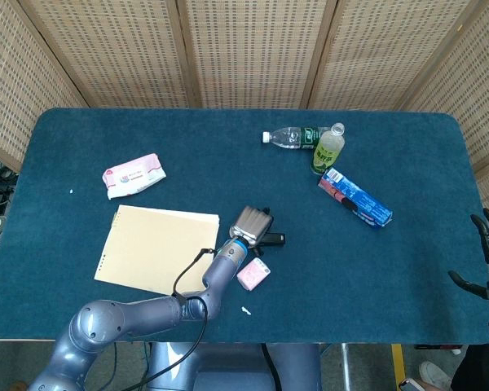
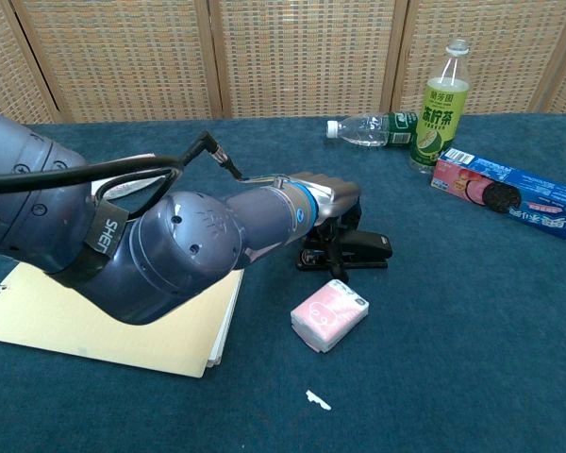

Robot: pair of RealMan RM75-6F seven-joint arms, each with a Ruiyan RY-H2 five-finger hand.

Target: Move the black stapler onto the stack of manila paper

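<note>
Reaching low across the blue table (image 1: 81, 147) from the near left, forearm stretched toward the centre, left hand (image 1: 251, 222) lying palm-down over the left end of the black stapler (image 2: 354, 251). Curling dark fingers (image 2: 335, 229) down around the stapler's near and far sides, apparently closing on it, though whether the grip is firm cannot be told. Sitting flat on the cloth near the table's middle, just right of the stack of manila paper (image 1: 151, 248) and not on it, right end of the stapler poking out from under the hand. Lying just near of the stapler, a pink tissue pack (image 2: 330, 314). Hanging off the near right edge, right hand (image 1: 487, 265), fingers spread apart and holding nothing. Standing far right, a green tea bottle (image 2: 439, 107) beside a toppled water bottle (image 2: 368, 129) and a blue cookie box (image 2: 507, 192).
</note>
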